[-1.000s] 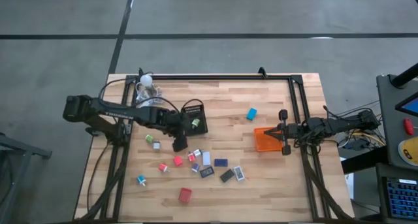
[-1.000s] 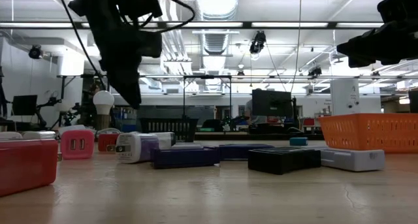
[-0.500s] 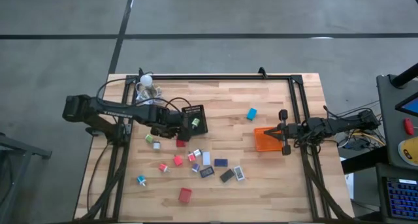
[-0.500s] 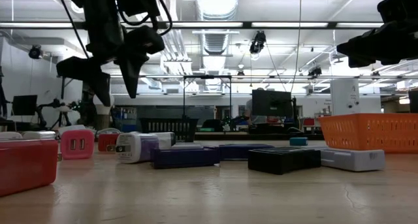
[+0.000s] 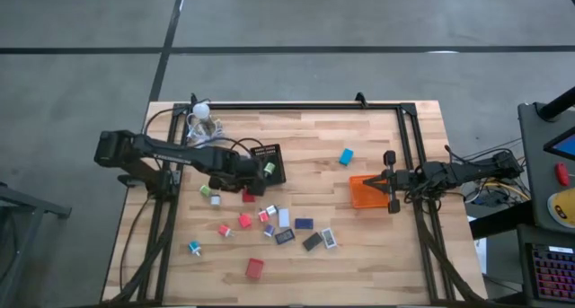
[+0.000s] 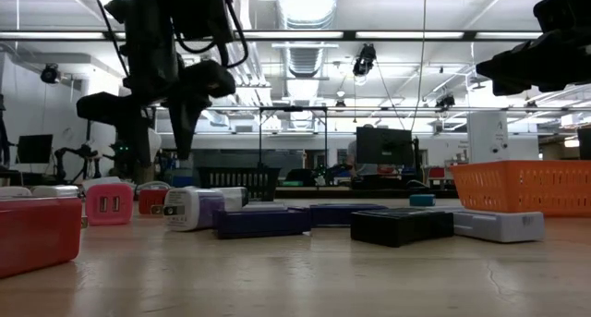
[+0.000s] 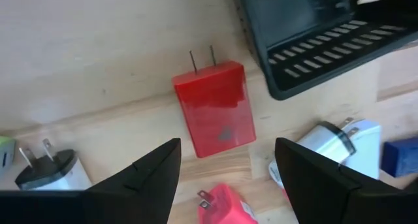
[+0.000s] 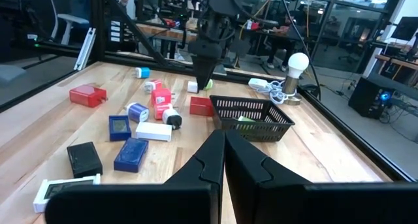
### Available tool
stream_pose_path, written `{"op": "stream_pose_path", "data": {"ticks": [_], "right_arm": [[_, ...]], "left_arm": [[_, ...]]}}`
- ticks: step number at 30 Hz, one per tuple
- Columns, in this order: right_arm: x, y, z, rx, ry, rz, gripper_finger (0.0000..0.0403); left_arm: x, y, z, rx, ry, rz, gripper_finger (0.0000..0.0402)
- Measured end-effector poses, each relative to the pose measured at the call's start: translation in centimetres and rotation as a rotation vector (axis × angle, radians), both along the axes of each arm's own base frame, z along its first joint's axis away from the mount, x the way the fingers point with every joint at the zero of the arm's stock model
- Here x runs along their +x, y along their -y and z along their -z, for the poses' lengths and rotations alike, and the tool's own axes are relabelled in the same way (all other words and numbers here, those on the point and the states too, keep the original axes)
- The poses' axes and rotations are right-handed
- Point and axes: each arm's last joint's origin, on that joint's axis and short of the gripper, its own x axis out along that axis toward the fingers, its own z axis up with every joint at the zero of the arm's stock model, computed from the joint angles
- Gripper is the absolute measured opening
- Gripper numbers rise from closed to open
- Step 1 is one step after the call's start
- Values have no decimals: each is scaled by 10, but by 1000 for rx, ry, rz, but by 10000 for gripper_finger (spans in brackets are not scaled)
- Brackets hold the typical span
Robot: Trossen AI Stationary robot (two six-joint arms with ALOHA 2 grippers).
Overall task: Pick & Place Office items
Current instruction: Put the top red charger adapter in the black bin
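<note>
Low view: wooden table (image 6: pixel 369 280) fronts a strip-lit workshop.

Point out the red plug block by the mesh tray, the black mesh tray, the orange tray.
red plug block (image 7: pixel 215 113), left wrist view, top face.
black mesh tray (image 8: pixel 251 112), right wrist view, side wall.
orange tray (image 6: pixel 522 188), low view, side wall.

Left gripper (image 5: pixel 241 184) pulled back toward black mesh tray (image 5: pixel 269 155), red charger (image 5: pixel 249 197) uncovered
</note>
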Motion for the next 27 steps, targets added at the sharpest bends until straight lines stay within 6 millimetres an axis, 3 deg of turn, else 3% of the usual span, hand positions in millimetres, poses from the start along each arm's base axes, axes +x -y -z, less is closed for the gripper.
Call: {"op": "stream_pose_path", "data": {"ticks": [27], "right_arm": [[0, 0, 0, 0, 0, 0, 9]], "left_arm": [[11, -1, 24, -15, -46, -31, 252]]}}
